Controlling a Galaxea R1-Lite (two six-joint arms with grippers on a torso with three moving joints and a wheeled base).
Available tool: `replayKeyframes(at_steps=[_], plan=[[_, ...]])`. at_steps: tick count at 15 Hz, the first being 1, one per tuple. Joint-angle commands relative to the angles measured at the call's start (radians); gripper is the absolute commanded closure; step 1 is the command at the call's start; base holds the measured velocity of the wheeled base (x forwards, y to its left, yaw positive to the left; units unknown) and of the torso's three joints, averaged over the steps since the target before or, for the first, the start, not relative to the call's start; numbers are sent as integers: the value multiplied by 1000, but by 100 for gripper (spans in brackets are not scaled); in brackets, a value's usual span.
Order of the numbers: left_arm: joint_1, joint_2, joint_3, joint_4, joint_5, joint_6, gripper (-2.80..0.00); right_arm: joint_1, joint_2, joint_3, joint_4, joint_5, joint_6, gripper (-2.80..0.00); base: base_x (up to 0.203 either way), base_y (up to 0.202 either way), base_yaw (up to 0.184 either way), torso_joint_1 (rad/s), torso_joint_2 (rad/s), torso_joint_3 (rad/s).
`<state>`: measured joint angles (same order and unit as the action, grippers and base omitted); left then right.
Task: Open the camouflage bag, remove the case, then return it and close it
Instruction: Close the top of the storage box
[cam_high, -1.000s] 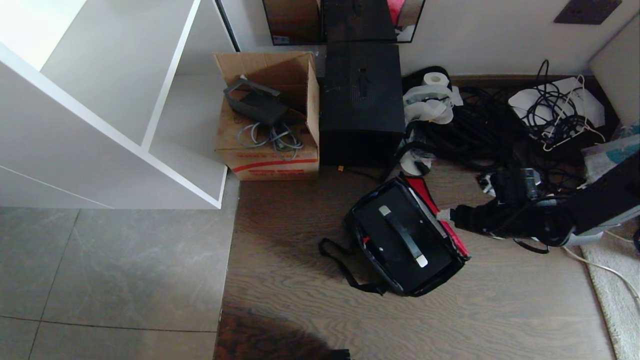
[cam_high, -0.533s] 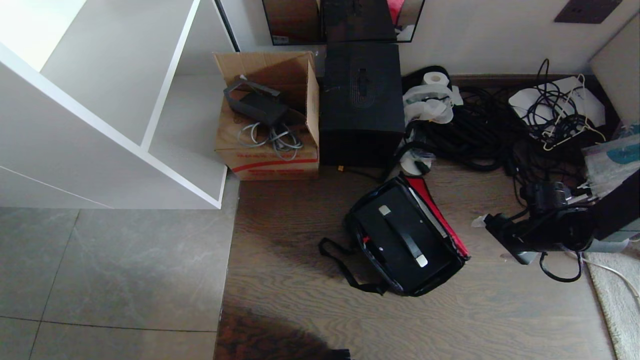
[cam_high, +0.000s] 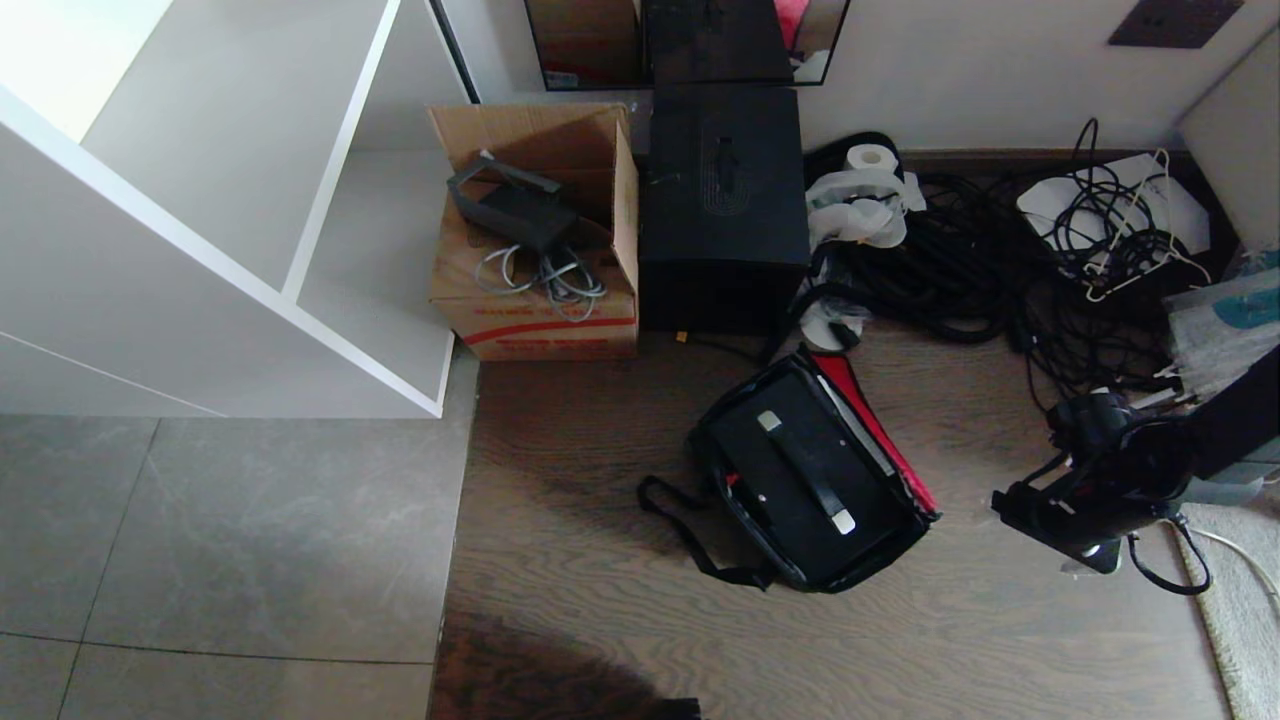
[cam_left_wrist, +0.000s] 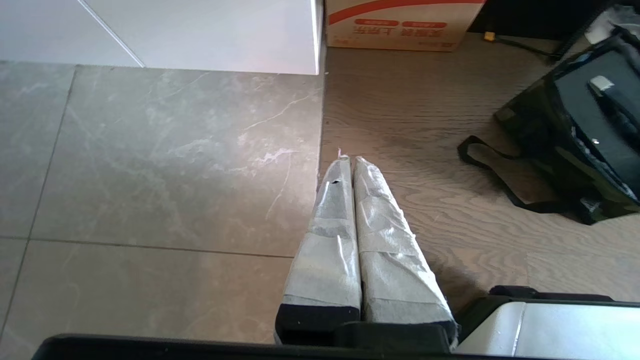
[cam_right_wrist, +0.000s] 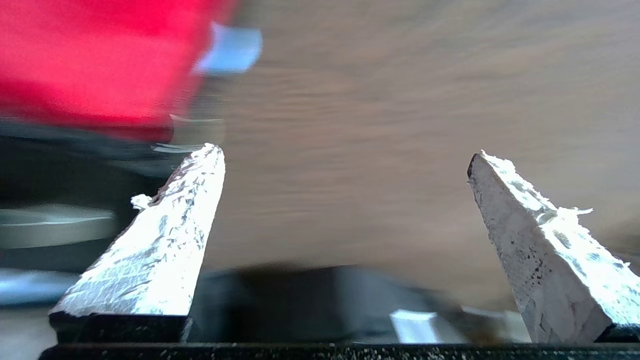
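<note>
Right pincer (cam_high: 1040, 515) pulled back from camouflage bag (cam_high: 765, 560) — fingers apart; carton (cam_high: 545, 335) print unreadable.

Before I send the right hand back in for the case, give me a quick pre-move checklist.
1. Camouflage bag open, red lining showing: ok.
2. Case inside the bag, strap handle on top and uncovered: ok.
3. Right hand open and empty: ok.
4. Right hand lined up over the handle: not ok; it is off to the bag's right.
5. Left hand shut, parked clear of the bag: ok.
</note>
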<state>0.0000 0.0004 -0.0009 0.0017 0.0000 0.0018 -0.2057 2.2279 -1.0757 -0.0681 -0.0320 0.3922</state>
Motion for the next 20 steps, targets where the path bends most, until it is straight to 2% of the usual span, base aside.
replayKeyframes(at_steps=[1, 3, 5, 6, 8, 9, 11, 14, 18, 20], plan=[[0, 0, 1, 0, 0, 0, 0, 0, 8, -2, 26, -86, -93, -280, 0, 0, 0, 0, 0, 0], [0, 0, 1, 0, 0, 0, 0, -6, 11, -7, 35, -183, -104, -280, 0, 0, 0, 0, 0, 0], [0, 0, 1, 0, 0, 0, 0, -5, 15, -8, 40, -183, -73, -280, 0, 0, 0, 0, 0, 0], [0, 0, 1, 0, 0, 0, 0, -4, 23, -9, 36, -147, -39, -280, 0, 0, 0, 0, 0, 0], [0, 0, 1, 0, 0, 0, 0, -5, 32, -25, 21, 18, 83, -280, 0, 0, 0, 0, 0, 0], [0, 0, 0, 0, 0, 0, 0, -6, 38, -38, -36, 74, 141, -280, 0, 0, 0, 0, 0, 0], [0, 0, 1, 0, 0, 0, 0, 1, 64, -48, -114, 147, 224, -280, 0, 0, 0, 0, 0, 0], [0, 0, 1, 0, 0, 0, 0, 14, 99, -70, -143, 164, 287, -280, 0, 0, 0, 0, 0, 0], [0, 0, 0, 0, 0, 0, 0, 19, 170, -133, -310, 167, 399, -280, 0, 0, 0, 0, 0, 0], [0, 0, 0, 0, 0, 0, 0, 24, 195, -138, -306, 171, 418, -280, 0, 0, 0, 0, 0, 0]])
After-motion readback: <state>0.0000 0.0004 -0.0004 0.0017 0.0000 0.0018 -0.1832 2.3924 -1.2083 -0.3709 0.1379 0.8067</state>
